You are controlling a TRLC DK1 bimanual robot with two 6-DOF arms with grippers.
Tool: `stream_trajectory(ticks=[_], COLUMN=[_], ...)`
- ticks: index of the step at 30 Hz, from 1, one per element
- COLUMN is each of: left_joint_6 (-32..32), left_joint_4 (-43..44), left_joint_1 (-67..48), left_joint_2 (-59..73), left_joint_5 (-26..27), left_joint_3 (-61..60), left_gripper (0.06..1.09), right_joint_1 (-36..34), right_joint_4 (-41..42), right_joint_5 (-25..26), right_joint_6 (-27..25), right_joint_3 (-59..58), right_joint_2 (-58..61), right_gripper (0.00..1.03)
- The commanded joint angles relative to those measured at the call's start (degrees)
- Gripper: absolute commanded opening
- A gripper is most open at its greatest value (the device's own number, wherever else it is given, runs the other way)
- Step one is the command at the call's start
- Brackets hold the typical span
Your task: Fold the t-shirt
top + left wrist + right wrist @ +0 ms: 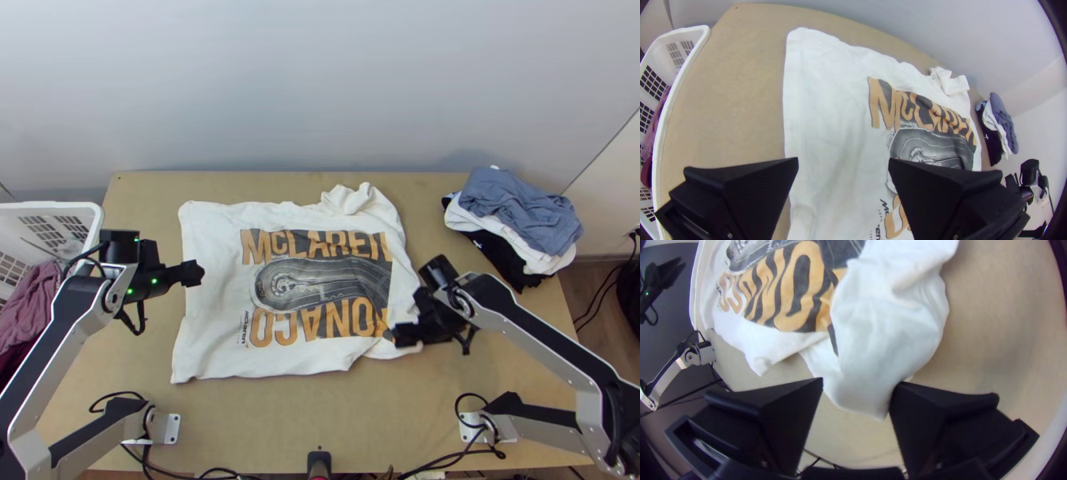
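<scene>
The white t-shirt (216,288) lies spread with its print up; its right side is folded inward, with a bunched part at the far right. My left gripper (200,274) is above the shirt's left edge. In the left wrist view the left gripper (843,164) stands open, with the shirt (831,102) beneath. At the near right corner of the shirt is my right gripper (408,332). In the right wrist view the right gripper (856,384) is open, and a folded-over flap of the shirt (889,329) reaches between its fingers, not pinched.
A pile of folded clothes (520,212) lies at the table's far right. On the left stands a white basket (98,220) with dark red cloth (32,308) in it. Bare table (264,416) runs along the near side of the shirt.
</scene>
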Motion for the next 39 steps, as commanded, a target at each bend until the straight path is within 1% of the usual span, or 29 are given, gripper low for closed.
stream_trajectory(ticks=[1,5,9,11,14,17,19,20,21,22,24,25,26,28,31,34,39], left_joint_6=[-0.5,-0.4,-0.8,-1.3,-2.2,-2.4,-2.3,-2.3,-2.3,-2.3,-2.3,-2.3,-2.3,-2.3,-2.4,-2.4,-2.4], left_joint_4=[0.5,0.5,0.5,0.5,0.5,0.5,0.6,0.6,0.6,0.7,0.6,0.7,0.7,1.1,1.3,1.3,1.4], left_joint_1=[-0.3,-0.2,-1.2,-2.2,-3.8,-4.7,-4.7,-4.7,-4.7,-4.6,-4.5,-4.4,-4.4,-4.4,-4.5,-4.5,-4.6], left_joint_2=[2.6,3.9,5.7,6.6,7.8,8.6,9.4,9.8,9.9,10.0,10.1,10.2,10.4,10.6,11.1,11.3,11.4], left_joint_5=[-0.3,-0.3,-0.3,-0.3,-0.7,-1.6,-1.7,-1.9,-1.9,-1.9,-1.9,-2.0,-2.0,-1.9,-1.9,-1.9,-2.1], left_joint_3=[1.8,2.5,3.4,3.8,4.4,5.0,5.1,5.1,5.3,5.4,5.6,5.7,5.7,5.8,5.8,5.6,5.5], left_gripper=[1.04,1.04,1.04,1.04,1.04,1.04,1.04,1.04,1.04,1.04,1.04,1.04,1.04,1.04,1.04,1.04,1.04], right_joint_1=[-0.6,-2.1,-2.4,-2.2,-1.5,-1.0,-0.6,-0.5,-0.4,-0.3,-0.3,-0.7,-1.1,-2.4,-4.6,-5.8,-6.1], right_joint_4=[7.4,8.7,14.1,17.0,18.5,20.8,22.5,22.8,22.9,23.0,22.5,21.8,20.9,19.2,16.4,16.0,13.3], right_joint_5=[-0.2,-0.3,0.2,0.1,0.3,0.3,0.3,0.3,0.3,0.3,0.3,0.3,0.3,0.0,-1.2,-2.0,-2.7], right_joint_6=[-2.0,-1.4,0.0,0.4,0.9,1.1,1.1,1.6,2.7,3.6,5.2,6.0,6.0,6.0,6.0,6.0,5.0], right_joint_3=[4.6,13.2,24.2,29.1,35.8,40.1,41.9,42.6,43.0,42.9,42.3,41.9,41.5,39.8,36.4,30.8,22.2], right_joint_2=[4.8,7.6,14.1,19.5,29.0,37.7,41.5,42.8,43.3,43.2,41.3,39.9,38.4,34.1,26.5,19.8,13.6], right_gripper=[0.03,0.03,0.03,0.03,0.03,0.03,0.03,0.09,0.2,0.35,0.72,0.83,0.9,0.96,0.96,0.96,0.95])
